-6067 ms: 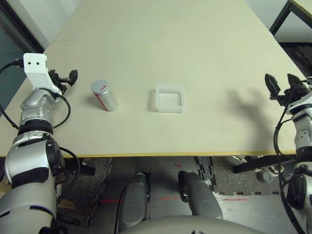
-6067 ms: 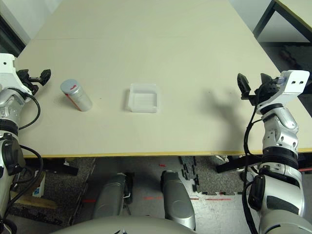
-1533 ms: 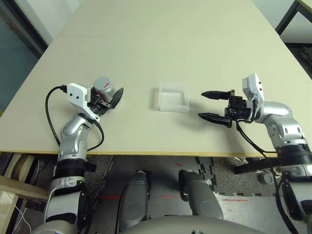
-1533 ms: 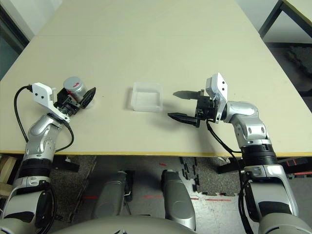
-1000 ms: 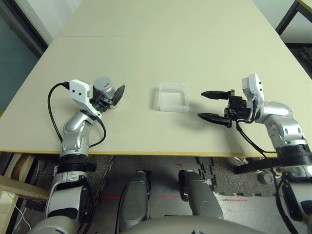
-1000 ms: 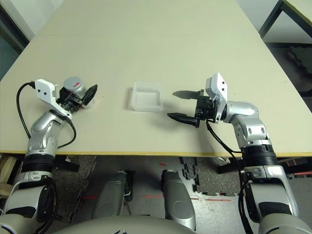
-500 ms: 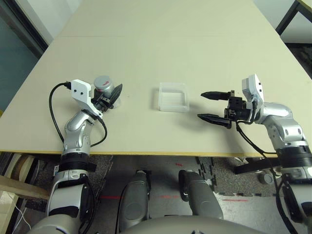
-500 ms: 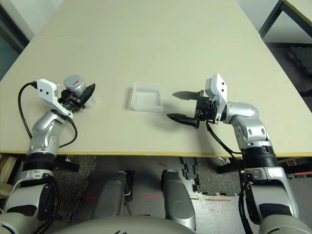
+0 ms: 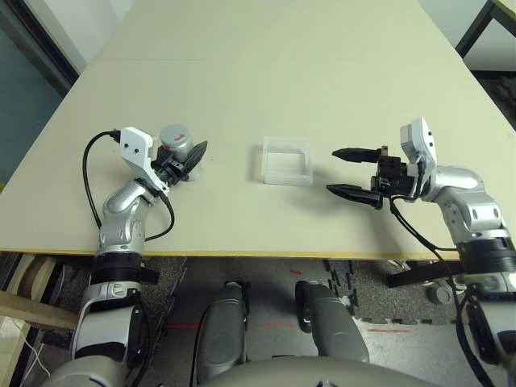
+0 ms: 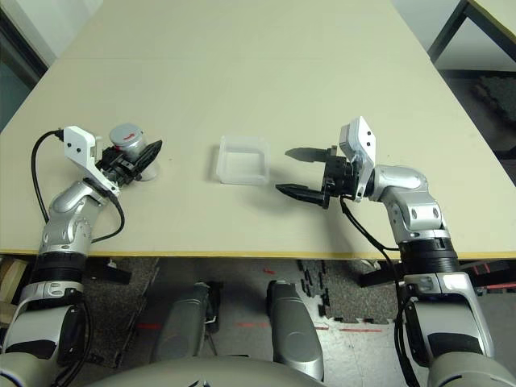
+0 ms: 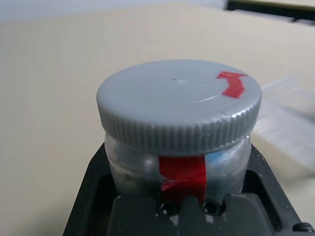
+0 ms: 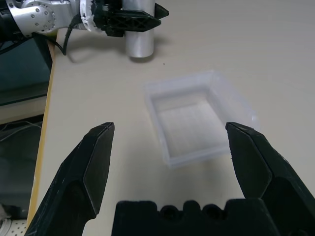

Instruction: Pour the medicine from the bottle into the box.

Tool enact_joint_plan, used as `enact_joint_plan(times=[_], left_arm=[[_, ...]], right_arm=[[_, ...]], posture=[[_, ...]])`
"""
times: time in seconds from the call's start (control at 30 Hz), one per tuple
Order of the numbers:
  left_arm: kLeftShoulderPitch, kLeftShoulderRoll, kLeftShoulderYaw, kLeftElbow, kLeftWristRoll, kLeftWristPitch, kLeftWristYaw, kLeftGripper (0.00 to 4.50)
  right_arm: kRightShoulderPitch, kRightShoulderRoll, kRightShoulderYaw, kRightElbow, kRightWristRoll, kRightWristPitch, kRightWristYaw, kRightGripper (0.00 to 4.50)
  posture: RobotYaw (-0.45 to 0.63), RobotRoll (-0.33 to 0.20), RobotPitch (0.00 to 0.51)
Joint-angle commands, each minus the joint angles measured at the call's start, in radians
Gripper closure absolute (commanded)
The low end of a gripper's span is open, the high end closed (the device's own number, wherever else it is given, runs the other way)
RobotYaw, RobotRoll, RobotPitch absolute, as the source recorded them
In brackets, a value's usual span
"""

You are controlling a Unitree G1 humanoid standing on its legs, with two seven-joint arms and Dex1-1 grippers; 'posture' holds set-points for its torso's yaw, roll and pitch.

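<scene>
The silvery bottle stands upright at the table's left, with its grey cap screwed on and a strip of red tape below the cap. My left gripper is shut on the bottle's body just under the cap. The medicine is hidden inside the bottle. The clear box sits at mid-table, to the right of the bottle, with nothing in it. To the right of the box, my right gripper hovers open. Its tips point at the box and hold nothing. The right wrist view looks over the box to the bottle beyond.
The beige table stretches bare beyond the box. Its front edge runs just below both arms. A dark table leg stands at the far right corner.
My left gripper has closed its fingers onto the bottle, which it was straddling open a second ago. The right arm has hardly moved.
</scene>
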Motion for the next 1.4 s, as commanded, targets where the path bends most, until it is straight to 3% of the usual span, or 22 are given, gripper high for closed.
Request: enact_joint_plan(times=[0.03, 0.33, 0.63, 0.97, 1.4], left_arm=[[-0.01, 0.018, -0.039, -0.088, -0.041, 0.097, -0.053, 1.86], [-0.087, 0.028, -0.105, -0.168, -0.058, 0.221, -0.12, 1.86], [-0.155, 0.005, -0.125, -0.111, -0.059, 0.211, -0.166, 1.86], [-0.2, -0.031, -0.145, -0.069, -0.056, 0.221, -0.19, 1.86], [-0.224, -0.052, -0.172, -0.024, -0.037, 0.196, -0.204, 1.86]], right_arm=[[-0.029, -0.006, -0.005, -0.004, 0.013, 0.018, 0.015, 0.0], [-0.153, 0.031, 0.025, 0.008, 0.018, 0.066, 0.043, 0.0], [-0.29, 0.112, 0.076, 0.052, 0.013, 0.163, 0.046, 0.0], [-0.445, 0.236, 0.094, 0.225, -0.023, 0.142, 0.022, 0.0], [-0.548, 0.334, 0.099, 0.369, -0.088, 0.091, 0.007, 0.0]], posture=[[-0.04, 0.0, 0.187], [-0.06, 0.0, 0.182], [-0.07, 0.0, 0.175], [-0.06, 0.0, 0.165], [-0.06, 0.0, 0.151]])
